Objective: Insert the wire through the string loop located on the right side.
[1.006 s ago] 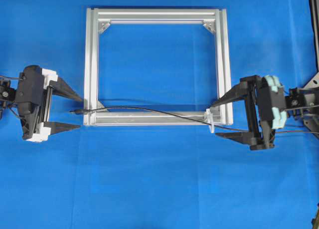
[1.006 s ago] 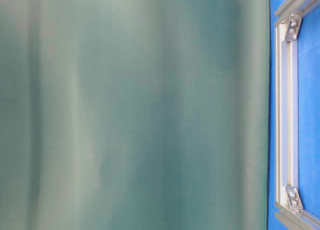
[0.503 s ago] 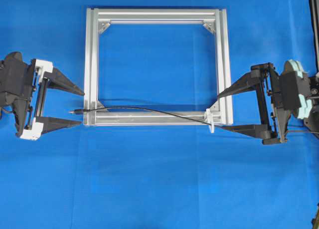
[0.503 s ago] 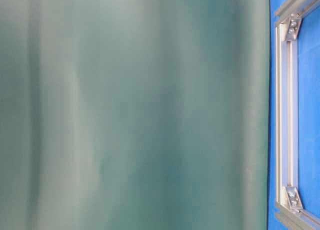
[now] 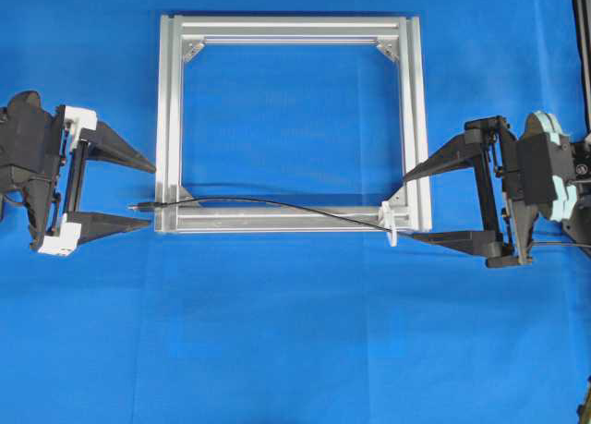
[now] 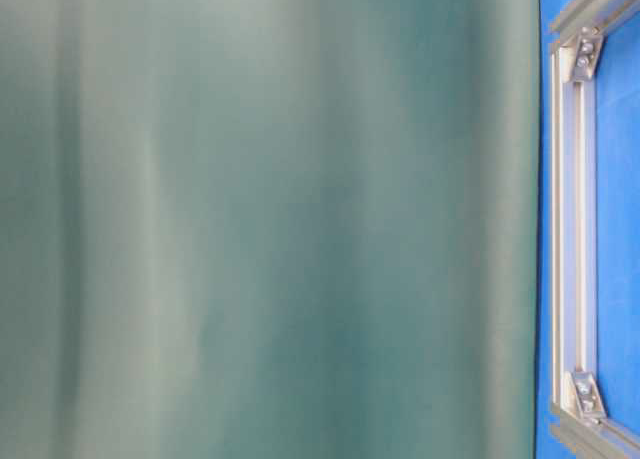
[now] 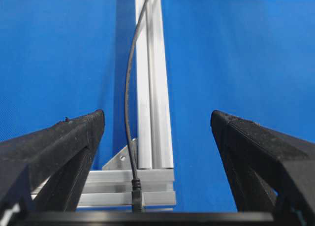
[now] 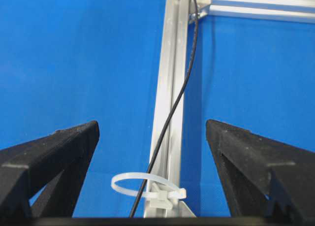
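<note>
Black wire (image 5: 277, 207) lies along the frame's (image 5: 166, 119) near bar, passing through the white string loop (image 8: 147, 184) at the right corner, its plug just beyond the left corner. Left gripper (image 5: 148, 198) and right gripper (image 5: 408, 207) both stand spread, holding nothing. A careless snag could tug the loose wire back out.

Brushed silver metal frame (image 5: 290, 219), matt blue cloth (image 5: 295, 332), thin white plastic string loop (image 8: 147, 185).
</note>
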You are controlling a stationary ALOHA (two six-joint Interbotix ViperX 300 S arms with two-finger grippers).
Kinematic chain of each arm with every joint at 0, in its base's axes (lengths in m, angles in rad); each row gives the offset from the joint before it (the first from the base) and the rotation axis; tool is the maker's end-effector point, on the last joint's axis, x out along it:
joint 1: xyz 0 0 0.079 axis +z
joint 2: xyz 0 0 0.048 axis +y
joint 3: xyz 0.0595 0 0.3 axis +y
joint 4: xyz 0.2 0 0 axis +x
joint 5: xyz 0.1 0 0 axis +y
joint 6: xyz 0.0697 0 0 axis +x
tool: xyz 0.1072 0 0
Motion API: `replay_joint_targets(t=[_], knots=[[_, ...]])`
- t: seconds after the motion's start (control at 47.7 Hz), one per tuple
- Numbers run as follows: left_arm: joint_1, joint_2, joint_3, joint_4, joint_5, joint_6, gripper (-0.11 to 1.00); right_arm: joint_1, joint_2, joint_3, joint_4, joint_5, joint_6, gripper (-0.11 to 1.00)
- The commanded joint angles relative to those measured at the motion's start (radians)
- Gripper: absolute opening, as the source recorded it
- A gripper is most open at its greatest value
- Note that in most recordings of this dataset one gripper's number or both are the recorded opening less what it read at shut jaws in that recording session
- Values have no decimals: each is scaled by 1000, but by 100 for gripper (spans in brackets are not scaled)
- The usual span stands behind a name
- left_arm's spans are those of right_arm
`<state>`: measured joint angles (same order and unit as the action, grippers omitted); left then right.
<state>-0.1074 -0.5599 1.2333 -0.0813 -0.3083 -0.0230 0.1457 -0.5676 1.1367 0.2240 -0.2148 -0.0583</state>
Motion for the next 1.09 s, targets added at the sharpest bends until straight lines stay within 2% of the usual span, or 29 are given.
replay_joint_targets(t=[0.0, 1.069], knots=[[3, -3, -14, 2, -5, 2, 90, -3, -3, -20, -3, -5, -2, 93], [5, -25, -9, 3, -5, 2, 90, -3, -3, -20, -3, 3, -2, 93]])
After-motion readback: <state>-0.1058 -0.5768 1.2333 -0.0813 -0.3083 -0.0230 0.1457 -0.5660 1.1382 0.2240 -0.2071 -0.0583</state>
